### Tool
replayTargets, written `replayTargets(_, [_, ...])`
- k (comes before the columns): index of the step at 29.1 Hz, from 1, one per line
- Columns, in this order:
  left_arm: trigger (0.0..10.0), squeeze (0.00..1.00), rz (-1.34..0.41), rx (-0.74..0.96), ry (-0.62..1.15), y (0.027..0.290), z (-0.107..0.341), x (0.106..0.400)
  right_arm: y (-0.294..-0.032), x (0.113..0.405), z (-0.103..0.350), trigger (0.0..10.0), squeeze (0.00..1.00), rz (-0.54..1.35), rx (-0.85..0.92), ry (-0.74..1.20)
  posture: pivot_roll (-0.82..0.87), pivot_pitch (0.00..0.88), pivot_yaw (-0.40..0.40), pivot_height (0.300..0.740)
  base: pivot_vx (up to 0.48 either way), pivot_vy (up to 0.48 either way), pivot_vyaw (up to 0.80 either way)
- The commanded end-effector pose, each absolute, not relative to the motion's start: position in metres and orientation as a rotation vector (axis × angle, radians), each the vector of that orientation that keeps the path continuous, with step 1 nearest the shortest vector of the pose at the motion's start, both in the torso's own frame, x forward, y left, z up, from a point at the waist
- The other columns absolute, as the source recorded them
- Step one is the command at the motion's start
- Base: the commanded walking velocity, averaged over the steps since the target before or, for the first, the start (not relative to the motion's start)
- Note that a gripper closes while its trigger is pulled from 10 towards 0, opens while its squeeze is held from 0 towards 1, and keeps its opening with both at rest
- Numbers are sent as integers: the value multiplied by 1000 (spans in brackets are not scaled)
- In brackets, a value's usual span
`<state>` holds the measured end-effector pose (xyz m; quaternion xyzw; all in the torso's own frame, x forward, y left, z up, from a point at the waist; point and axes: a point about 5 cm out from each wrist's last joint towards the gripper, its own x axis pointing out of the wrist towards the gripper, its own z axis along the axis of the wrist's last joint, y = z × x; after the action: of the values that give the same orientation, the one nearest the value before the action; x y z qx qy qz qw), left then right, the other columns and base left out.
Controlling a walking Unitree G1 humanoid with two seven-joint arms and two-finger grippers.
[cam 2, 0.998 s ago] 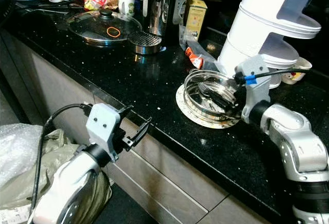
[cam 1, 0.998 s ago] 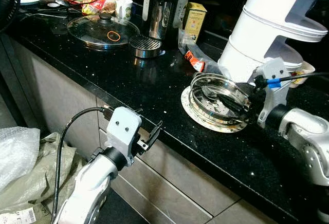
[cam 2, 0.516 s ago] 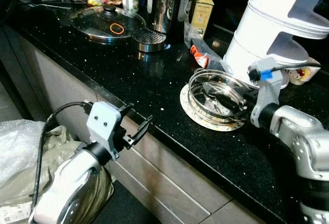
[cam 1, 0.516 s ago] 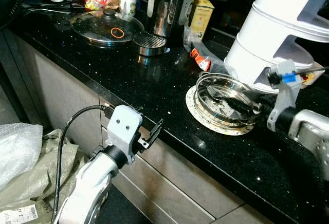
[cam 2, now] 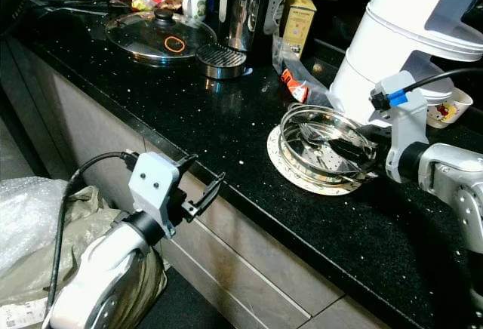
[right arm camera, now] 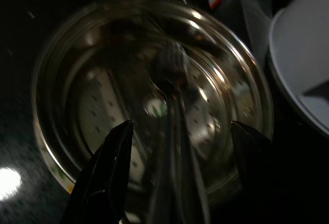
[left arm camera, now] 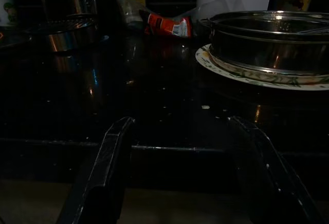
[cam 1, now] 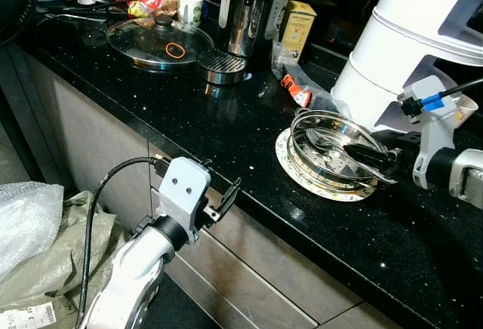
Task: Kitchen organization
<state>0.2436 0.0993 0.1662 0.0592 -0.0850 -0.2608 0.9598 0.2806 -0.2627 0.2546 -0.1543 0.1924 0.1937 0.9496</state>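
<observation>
A steel steamer pan [cam 1: 317,129] sits on a patterned plate [cam 1: 296,176] on the black counter, in front of a white appliance [cam 1: 423,35]. A fork [right arm camera: 172,70] lies inside the pan on its perforated bottom. My right gripper [cam 1: 371,157] hovers over the pan's right side, open, its fingers [right arm camera: 110,167] spread either side of the fork's handle without touching it. My left gripper [cam 1: 219,189] is open and holds nothing, low at the counter's front edge, level with the counter top [left arm camera: 154,95].
Further back on the counter are a glass lid [cam 1: 158,42], a round steel drip tray, a coffee machine [cam 1: 245,12], a yellow box [cam 1: 298,23], a red packet [cam 1: 296,90] and a mug [cam 1: 190,6]. Plastic bags [cam 1: 30,223] lie on the floor at the left.
The camera has shifted slightly. My right gripper has drawn back a little toward the pan's right rim. The left arm stays where it was.
</observation>
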Motion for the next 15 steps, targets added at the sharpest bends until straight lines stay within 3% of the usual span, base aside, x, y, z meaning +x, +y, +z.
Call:
replayTargets(1, [10000,0,-537,122,-170,96,164,243,-267,278,253,10000,0,375,-350,428,150,0,-180,740,0,0,0])
replayTargets(8, [10000,0,-536,120,-170,96,164,243,-275,264,261,10000,0,461,-349,427,148,0,-179,740,0,0,0])
replayTargets(15, [10000,0,-536,116,-167,96,164,243,-259,250,261,10000,0,679,-251,353,137,1,-177,740,0,0,0])
